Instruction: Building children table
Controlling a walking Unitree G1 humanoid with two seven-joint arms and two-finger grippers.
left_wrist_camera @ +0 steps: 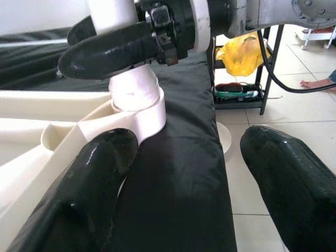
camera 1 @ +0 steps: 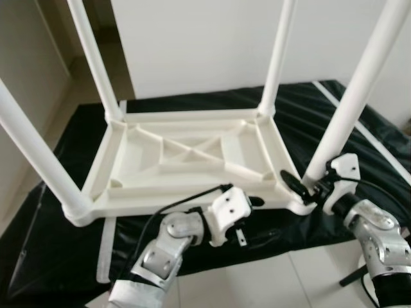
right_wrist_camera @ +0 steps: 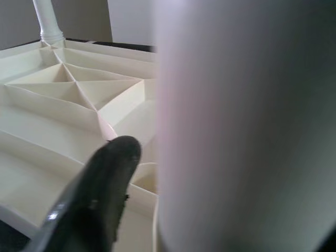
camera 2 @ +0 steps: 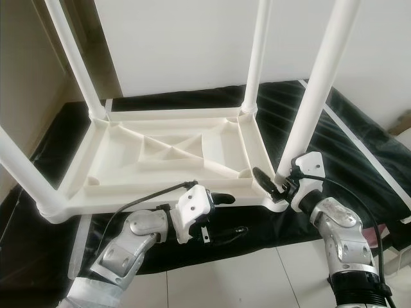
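Lower centre, my left gripper (camera 1: 257,202) hangs open beside the upturned white plastic table (camera 1: 186,160); right gripper (camera 2: 275,183) is open around its near-right white leg (camera 1: 359,90).

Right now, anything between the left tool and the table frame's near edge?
Nothing visible. The left tool sits open right at the upturned table frame's near edge; the right tool is around the near right leg.

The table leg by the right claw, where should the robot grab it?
Probably low on the leg, just above the socket, coming from the robot's side. The leg is a smooth round upright tube, narrow enough to sit between the fingers, and the right claw is already at its base.
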